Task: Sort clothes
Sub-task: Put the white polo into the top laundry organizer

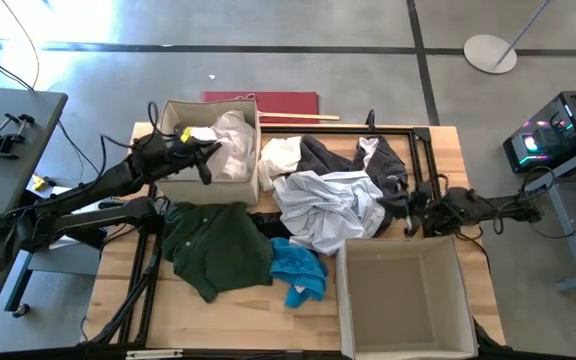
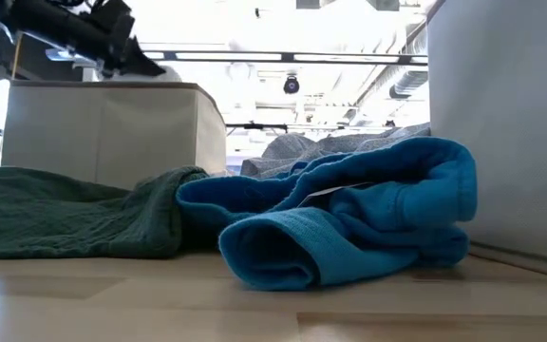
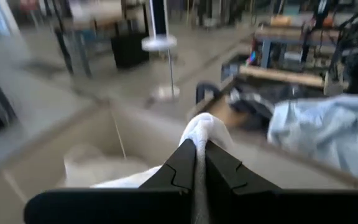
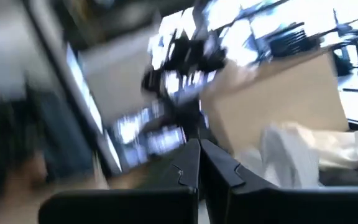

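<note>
High view showed the left tool [image 1: 211, 150] pinched shut on a white garment [image 1: 230, 140] over the beige box [image 1: 183, 185] at upper left of the frame. At centre right, the right tool [image 1: 411, 213] hung closed, gripping nothing, beside the heaped clothes [image 1: 333, 200] on the surface [image 1: 118, 300].

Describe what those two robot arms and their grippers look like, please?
Both are slim, dark, jointed arms with black cables along them. The left gripper and right gripper each end in two flat black fingers with a stepped notch on the inner edge.
</note>
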Tool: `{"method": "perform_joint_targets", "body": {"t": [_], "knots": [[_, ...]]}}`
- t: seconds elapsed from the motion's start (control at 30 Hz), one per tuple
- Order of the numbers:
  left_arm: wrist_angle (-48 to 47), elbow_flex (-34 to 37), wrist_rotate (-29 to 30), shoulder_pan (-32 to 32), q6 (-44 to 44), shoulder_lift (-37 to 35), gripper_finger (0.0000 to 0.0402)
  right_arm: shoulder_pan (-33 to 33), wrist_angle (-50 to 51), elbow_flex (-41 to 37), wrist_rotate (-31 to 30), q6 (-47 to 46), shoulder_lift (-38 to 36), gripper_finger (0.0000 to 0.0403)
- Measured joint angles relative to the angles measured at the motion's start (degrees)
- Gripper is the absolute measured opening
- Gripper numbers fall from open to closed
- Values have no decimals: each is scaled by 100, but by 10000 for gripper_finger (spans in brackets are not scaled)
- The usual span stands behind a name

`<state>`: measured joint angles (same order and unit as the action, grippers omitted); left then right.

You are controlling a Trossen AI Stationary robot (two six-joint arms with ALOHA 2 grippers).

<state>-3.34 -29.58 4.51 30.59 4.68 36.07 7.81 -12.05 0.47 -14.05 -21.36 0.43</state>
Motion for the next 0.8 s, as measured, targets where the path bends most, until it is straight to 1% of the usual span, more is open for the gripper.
{"method": "perform_joint_targets", "body": {"t": [0.07, 0.13, 0.2, 0.23, 0.3, 0.37, 0.43, 0.57, 0.67, 0.8], "knots": [[352, -2, -2, -1, 240, 0, 12, 0, -477, 0, -533, -601, 0, 0], [613, -2, 0, 0, 456, 0, 12, 0, -897, 0, -1142, -736, 0, 0], [753, -2, -2, 0, 608, 0, 12, 0, -1245, 0, -1801, -448, -1, 0], [786, -2, -1, 0, 650, 0, 12, -3, -1356, 0, -2023, -221, 0, 0], [796, -2, -2, 0, 711, 0, 12, -4, -1641, 0, -2232, 98, 0, 0], [756, -2, -1, 0, 783, 0, 12, -4, -1986, 0, -2221, 349, -2, 0], [662, -2, -2, 0, 787, 2, 15, -4, -2166, 12, -2061, 438, -1, 0], [492, -2, -13, 0, 633, 0, 40, -2, -2172, 251, -1424, 470, 174, 0], [504, -2, -122, 2, 589, 0, 71, 0, -1995, 557, -931, 539, 665, 0], [630, -2, -151, 2, 475, 0, 122, -1, -1370, 1317, -773, 694, 1668, 0]]}}
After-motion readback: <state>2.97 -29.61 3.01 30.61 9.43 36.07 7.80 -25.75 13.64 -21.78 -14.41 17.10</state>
